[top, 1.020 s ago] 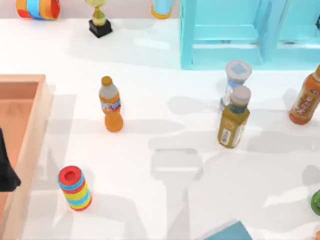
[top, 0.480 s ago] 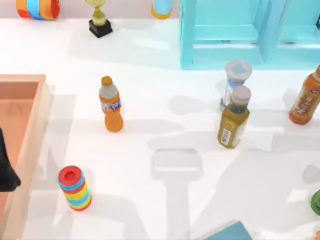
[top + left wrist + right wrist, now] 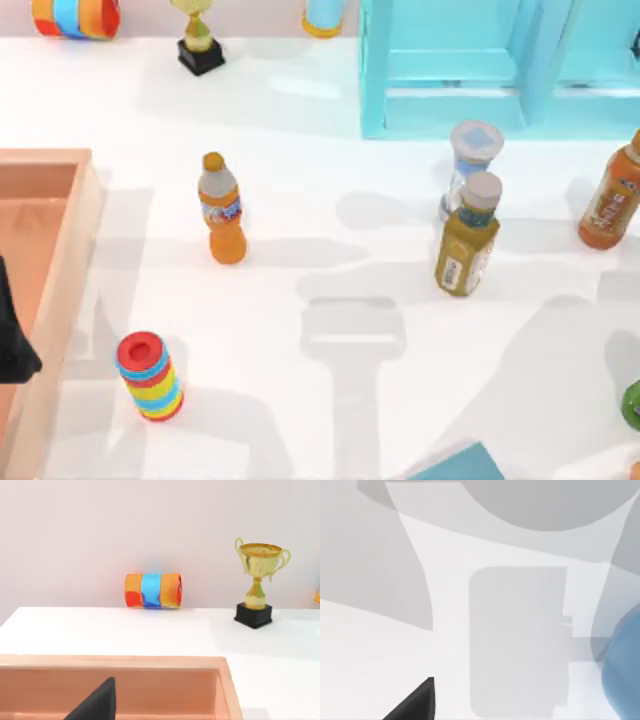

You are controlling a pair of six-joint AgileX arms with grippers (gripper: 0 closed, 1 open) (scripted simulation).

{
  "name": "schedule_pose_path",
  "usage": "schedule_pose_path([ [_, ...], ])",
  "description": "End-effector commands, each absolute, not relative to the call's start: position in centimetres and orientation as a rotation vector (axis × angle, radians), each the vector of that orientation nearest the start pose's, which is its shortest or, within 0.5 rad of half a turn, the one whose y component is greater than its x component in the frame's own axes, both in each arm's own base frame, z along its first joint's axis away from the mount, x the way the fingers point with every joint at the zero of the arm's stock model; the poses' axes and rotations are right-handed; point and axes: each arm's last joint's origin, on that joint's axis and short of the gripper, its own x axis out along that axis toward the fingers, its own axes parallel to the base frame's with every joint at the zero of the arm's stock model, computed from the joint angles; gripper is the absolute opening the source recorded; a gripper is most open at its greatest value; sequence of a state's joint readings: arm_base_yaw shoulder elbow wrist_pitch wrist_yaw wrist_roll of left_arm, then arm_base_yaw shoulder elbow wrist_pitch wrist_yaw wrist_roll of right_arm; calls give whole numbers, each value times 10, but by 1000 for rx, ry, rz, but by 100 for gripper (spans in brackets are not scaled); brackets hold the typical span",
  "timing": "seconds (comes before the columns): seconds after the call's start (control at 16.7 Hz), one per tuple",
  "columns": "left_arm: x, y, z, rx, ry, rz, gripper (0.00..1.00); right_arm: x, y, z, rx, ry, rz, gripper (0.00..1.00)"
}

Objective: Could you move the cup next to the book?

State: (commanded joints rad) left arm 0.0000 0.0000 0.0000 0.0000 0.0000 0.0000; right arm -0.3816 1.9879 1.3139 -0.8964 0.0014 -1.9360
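White table (image 3: 300,250); book (image 3: 455,466) at near edge; gripper states cannot be told.

A white table (image 3: 300,120) is seen, with a teal-blue book (image 3: 455,465) at its near edge. A light-turquoise shelf frame (image 3: 450,70) is set at the far right. Rainbow stripes and a red top are shown on a cylinder (image 3: 150,377) near left. A bottle (image 3: 221,208) is coloured orange; a tray (image 3: 45,290) is salmon-toned. A gold trophy (image 3: 257,587) is mounted on a black base.
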Motion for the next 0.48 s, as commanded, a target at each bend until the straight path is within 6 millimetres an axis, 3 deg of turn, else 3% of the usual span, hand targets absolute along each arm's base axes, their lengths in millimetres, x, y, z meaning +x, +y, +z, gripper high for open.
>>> schedule_pose_path([
  [0.12,106,-1,160,0,0,0,100,337,-132,136,-1202,1214,1202,100],
  [0.48,106,-1,160,0,0,0,100,337,-132,136,-1202,1214,1202,55],
])
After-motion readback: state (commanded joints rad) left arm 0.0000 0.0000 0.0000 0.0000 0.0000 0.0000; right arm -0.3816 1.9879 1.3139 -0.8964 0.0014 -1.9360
